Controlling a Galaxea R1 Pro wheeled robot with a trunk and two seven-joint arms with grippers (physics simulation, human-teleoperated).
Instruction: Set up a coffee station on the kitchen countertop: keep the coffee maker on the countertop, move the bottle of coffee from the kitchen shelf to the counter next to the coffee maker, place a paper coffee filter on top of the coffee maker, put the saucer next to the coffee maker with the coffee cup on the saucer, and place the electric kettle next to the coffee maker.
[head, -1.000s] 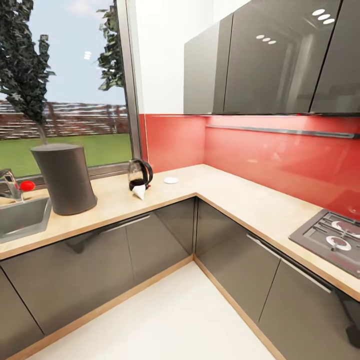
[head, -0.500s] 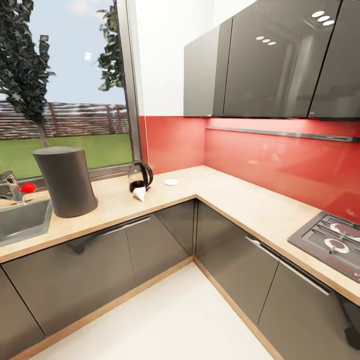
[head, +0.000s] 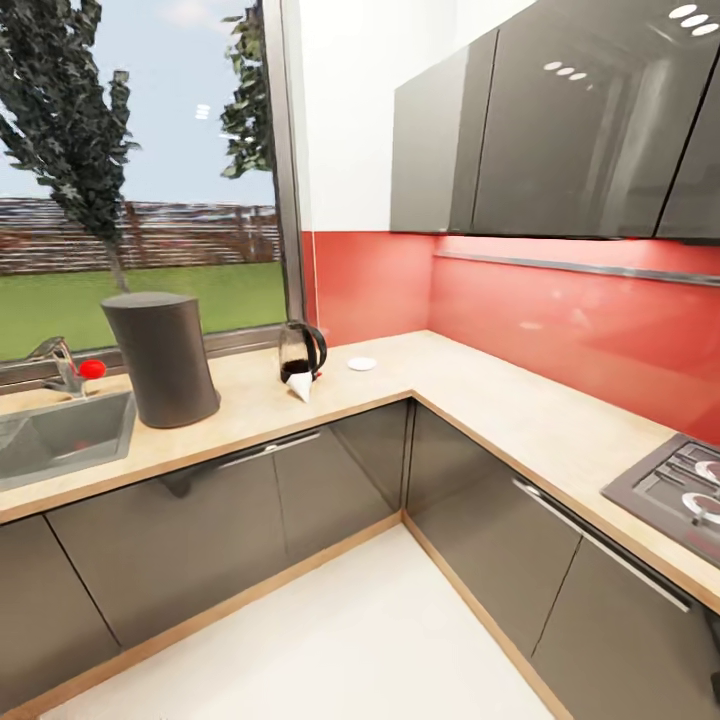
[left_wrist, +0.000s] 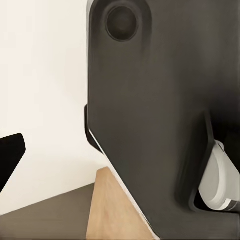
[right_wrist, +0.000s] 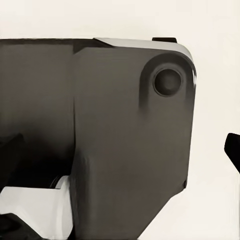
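From the head view we see the coffee maker (head: 162, 357) standing upright on the kitchen countertop (head: 480, 400), its long axis vertical. Toward the corner from it stand the electric kettle (head: 301, 352), handle turned away from the coffee maker, then a white paper cone (head: 301, 389) lying on its side just beside the kettle, then the saucer (head: 362, 364). In the left wrist view and the right wrist view we face dark robot housing, so we cannot tell whether either gripper's fingers are released or clenched.

The head view looks forward and down from standing height into the corner of the long L-shaped light beige wood-grain countertop (head: 480, 400), with the window at 11 o'clock. Each wrist view sits very close against a dark grey robot body panel (left_wrist: 160, 115) (right_wrist: 115, 135), above pale floor.
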